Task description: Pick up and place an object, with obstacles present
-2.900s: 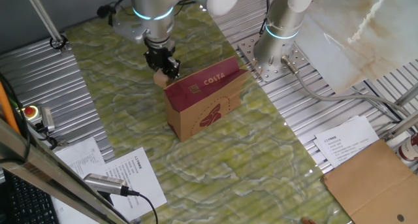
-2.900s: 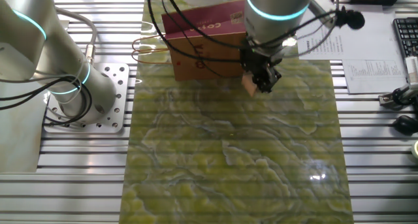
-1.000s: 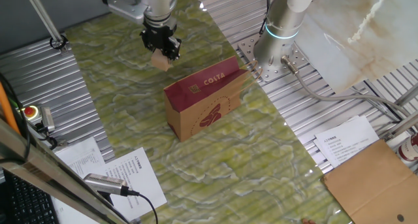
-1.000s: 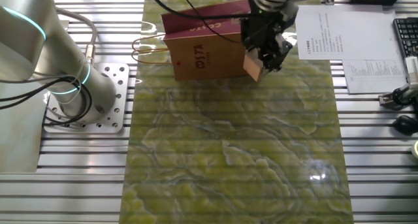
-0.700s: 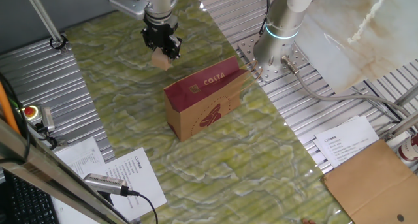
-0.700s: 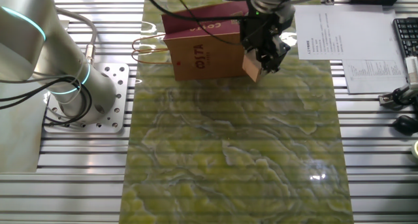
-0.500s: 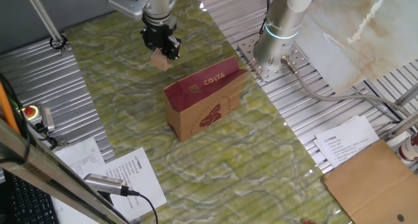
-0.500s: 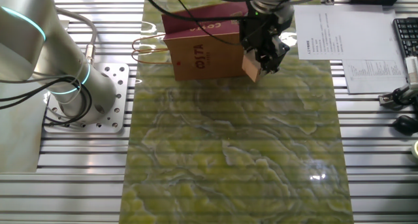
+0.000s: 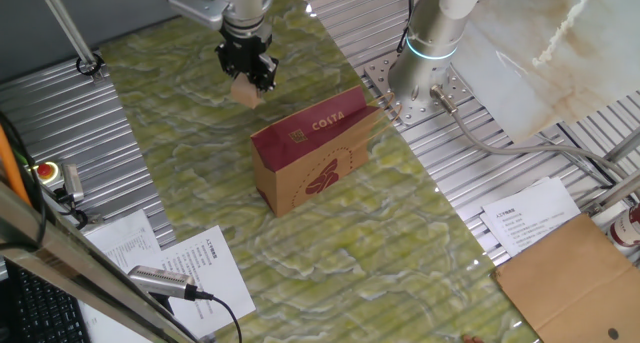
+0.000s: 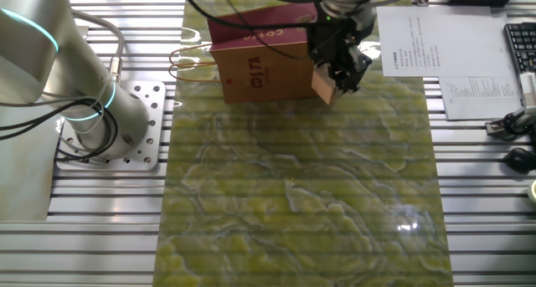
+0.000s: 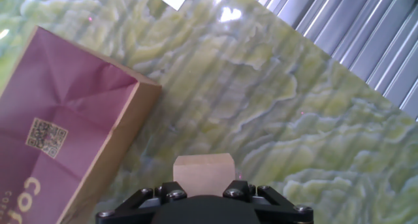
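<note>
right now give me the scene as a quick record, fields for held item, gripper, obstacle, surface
held item: small tan cube, lifted off the mat
gripper: gripper shut on the cube, above the mat
obstacle: upright brown COSTA carton with dark red top, standing on the mat, apart from the cube
cube vs carton: in the hand view the cube hangs over bare mat beside the carton, not over it
surface: green marbled mat on a ribbed metal table
</note>
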You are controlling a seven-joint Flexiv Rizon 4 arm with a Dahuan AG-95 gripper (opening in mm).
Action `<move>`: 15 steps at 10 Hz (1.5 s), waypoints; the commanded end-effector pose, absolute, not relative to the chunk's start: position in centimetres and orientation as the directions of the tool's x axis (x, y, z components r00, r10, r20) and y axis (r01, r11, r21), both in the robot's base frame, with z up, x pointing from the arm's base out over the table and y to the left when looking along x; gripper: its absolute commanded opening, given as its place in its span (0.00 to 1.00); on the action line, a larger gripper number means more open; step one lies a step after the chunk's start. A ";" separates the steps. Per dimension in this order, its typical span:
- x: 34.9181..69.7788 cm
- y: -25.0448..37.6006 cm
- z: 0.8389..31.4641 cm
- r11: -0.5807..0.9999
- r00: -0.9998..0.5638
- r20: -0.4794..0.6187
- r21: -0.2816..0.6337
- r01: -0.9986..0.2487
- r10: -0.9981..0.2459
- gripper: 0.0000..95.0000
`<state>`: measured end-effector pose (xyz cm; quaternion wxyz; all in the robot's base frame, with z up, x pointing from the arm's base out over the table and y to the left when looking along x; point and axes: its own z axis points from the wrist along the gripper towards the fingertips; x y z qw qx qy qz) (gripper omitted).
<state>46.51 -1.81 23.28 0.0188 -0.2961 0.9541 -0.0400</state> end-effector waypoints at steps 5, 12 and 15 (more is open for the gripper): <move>45.8 0.3 27.9 0.818 -0.821 0.018 -0.065 -0.571 -0.571 0.00; 45.2 10.8 29.1 0.910 -0.911 0.031 -0.049 -0.411 -0.410 0.00; 45.2 11.4 29.2 0.915 -0.916 0.029 -0.026 -0.402 -0.401 0.00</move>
